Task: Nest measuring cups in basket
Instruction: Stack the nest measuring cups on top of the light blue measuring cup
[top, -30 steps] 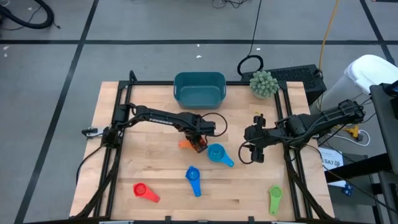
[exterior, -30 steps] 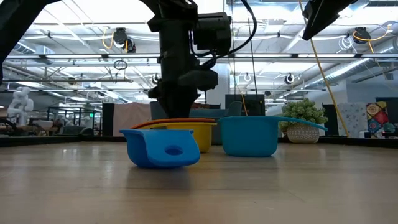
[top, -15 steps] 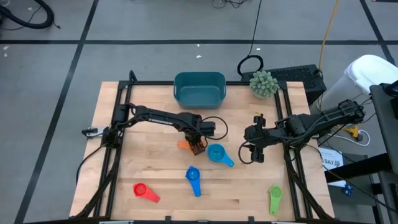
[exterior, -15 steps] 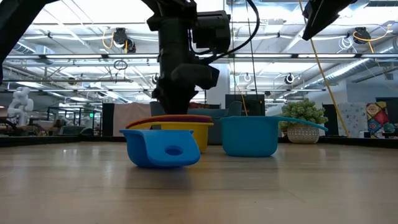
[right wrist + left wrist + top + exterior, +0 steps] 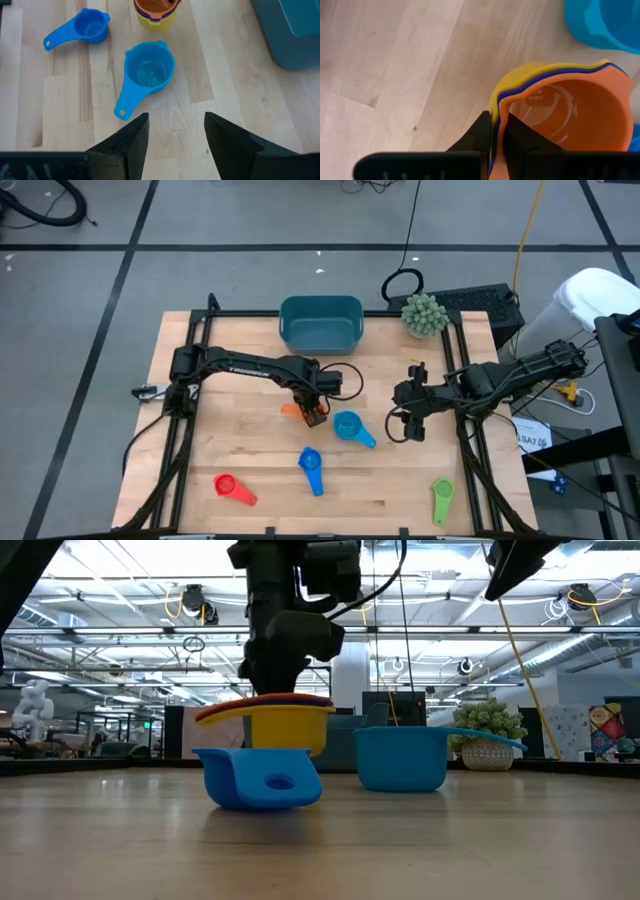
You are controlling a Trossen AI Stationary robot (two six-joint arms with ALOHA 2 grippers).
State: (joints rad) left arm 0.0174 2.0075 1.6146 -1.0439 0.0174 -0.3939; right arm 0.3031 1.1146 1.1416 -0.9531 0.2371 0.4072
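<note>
My left gripper (image 5: pixel 315 413) is shut on a nested stack of measuring cups (image 5: pixel 287 724): yellow outside, dark blue between, orange innermost (image 5: pixel 565 112). The stack hangs above the table near its middle. A light blue cup (image 5: pixel 348 426) and a smaller blue cup (image 5: pixel 310 463) rest on the table close by, a red cup (image 5: pixel 232 487) near the front left, and a green cup (image 5: pixel 442 498) at the front right. The teal basket (image 5: pixel 320 323) stands at the far edge. My right gripper (image 5: pixel 408 430) hovers open right of the light blue cup (image 5: pixel 145 70). My left gripper pinches the stacked rims (image 5: pixel 496 116) at one side of the bowls, one finger (image 5: pixel 520 137) inside the orange cup and the other (image 5: pixel 481 135) outside the yellow one. The fingers point down from above. The stack hangs upright, clear of the table, handles (image 5: pixel 215 712) level.
A spiky green plant ball (image 5: pixel 424 314) sits at the far right corner beside the basket. A black frame rail (image 5: pixel 190 350) runs along the table's sides. Bare wood lies between the stack and the basket (image 5: pixel 295 30).
My left gripper has risen, still shut on the nested cups, and has rolled a little. The stack, which sat on the table, now hangs clear above it, higher than the blue cup in front of it.
</note>
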